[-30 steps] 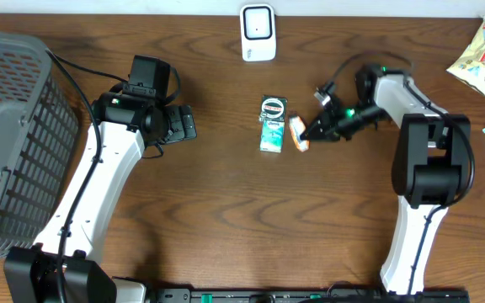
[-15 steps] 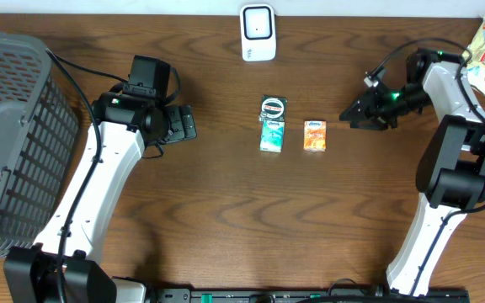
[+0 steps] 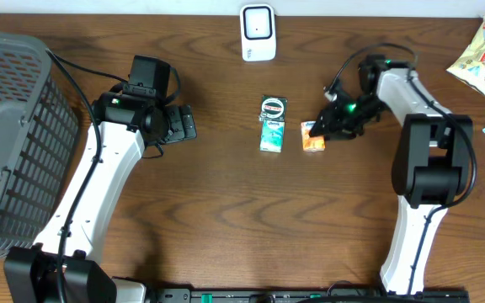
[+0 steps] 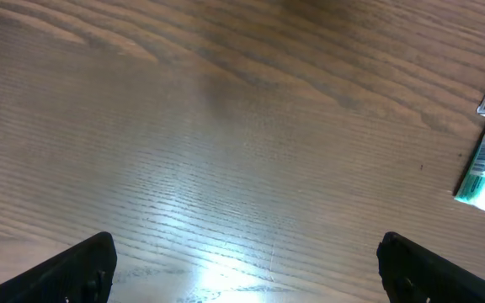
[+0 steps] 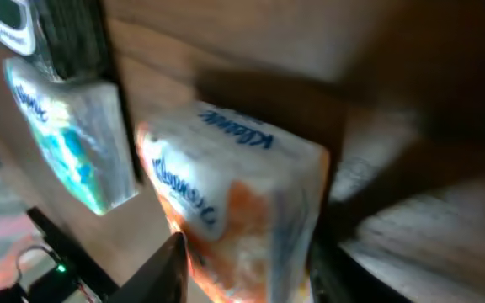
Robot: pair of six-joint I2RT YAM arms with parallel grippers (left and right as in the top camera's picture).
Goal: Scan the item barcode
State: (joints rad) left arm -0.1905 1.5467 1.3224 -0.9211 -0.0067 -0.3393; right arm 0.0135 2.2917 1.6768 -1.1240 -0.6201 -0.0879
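Right gripper [image 3: 320,128] sits low over the orange tissue pack [image 3: 312,137]; on my wrist feed its jaws stand apart with that pack between them. It lies flat on the table [image 3: 226,219], just at 3 o'clock of the green pack [image 3: 272,124]. Left gripper [image 3: 183,124] hovers wide open, well off at 9 o'clock.

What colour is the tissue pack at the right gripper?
The tissue pack is orange and white with blue lettering, clearest in the right wrist view.
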